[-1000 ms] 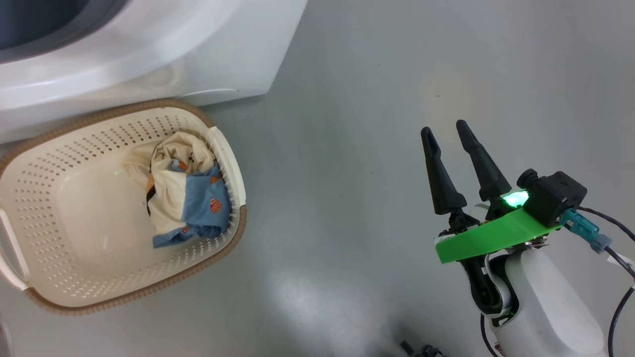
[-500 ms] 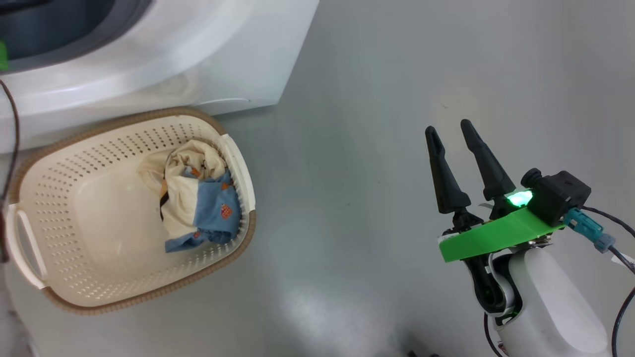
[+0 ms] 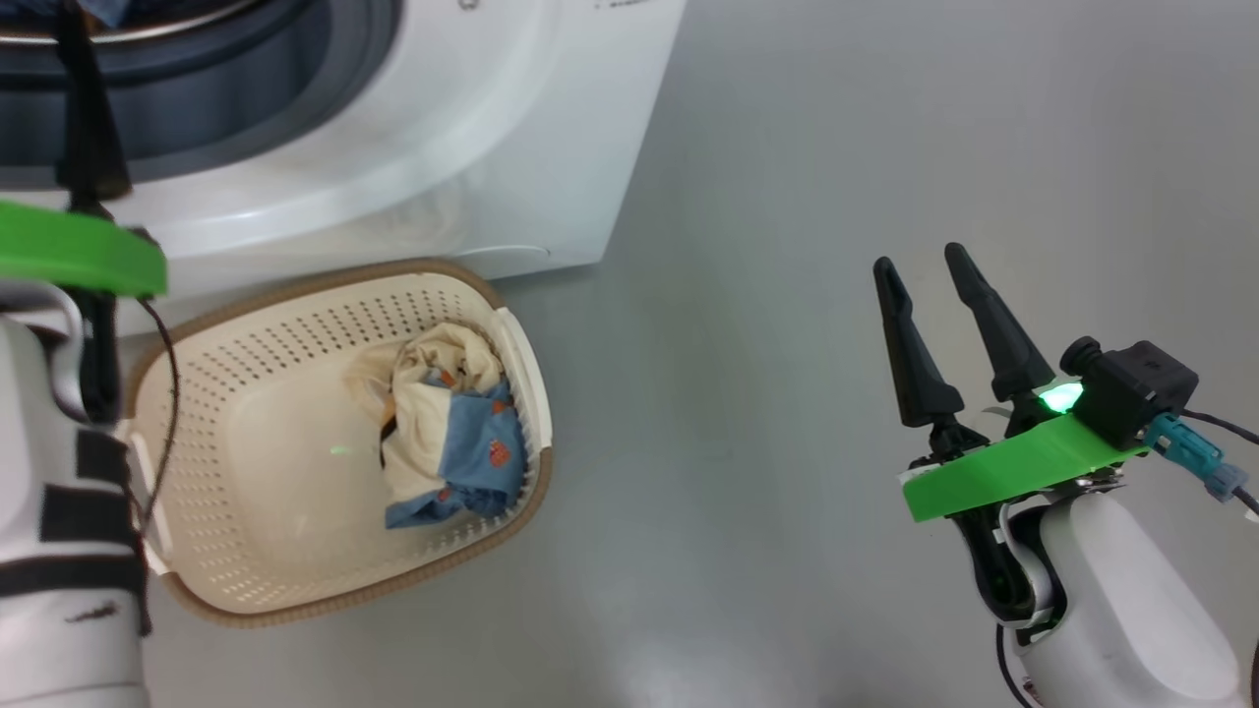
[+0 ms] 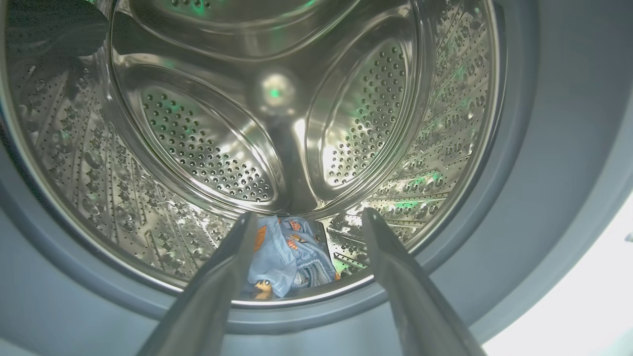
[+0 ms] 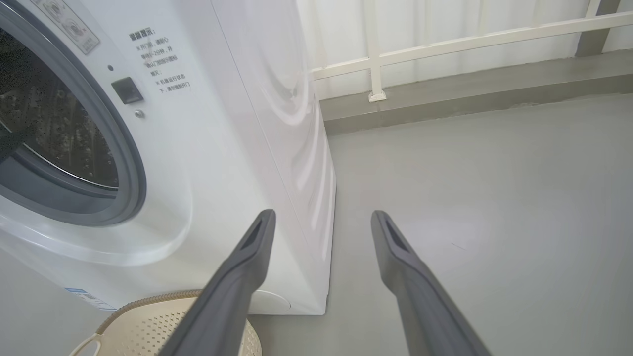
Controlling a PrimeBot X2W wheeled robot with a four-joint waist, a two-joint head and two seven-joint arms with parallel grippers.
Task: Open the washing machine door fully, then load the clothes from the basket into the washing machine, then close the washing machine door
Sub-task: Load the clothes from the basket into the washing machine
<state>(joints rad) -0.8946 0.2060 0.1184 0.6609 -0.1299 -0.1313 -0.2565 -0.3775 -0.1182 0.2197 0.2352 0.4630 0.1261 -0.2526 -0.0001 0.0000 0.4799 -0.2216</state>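
The white washing machine (image 3: 413, 147) stands at the upper left with its drum opening uncovered; its door is out of view. My left gripper (image 4: 309, 217) is open at the mouth of the steel drum (image 4: 212, 148), nothing between its fingers. A light-blue printed garment (image 4: 289, 257) lies at the drum's front bottom, just beyond the fingertips. The cream basket (image 3: 246, 580) sits on the floor before the machine. In its right end lies a bundle of cream-yellow and blue clothes (image 3: 443, 438). My right gripper (image 3: 929, 280) hangs open over bare floor, far right of the basket.
Grey floor (image 3: 748, 246) spreads to the right of the machine and basket. My left forearm (image 3: 59, 511) and its green plate (image 3: 69, 258) stand over the basket's left end. A low kerb and white railing (image 5: 445, 44) run behind the machine's side.
The head camera has turned, so the whole picture slid right and down. My left arm with its green plate has come into the left side; the right gripper holds the same pose.
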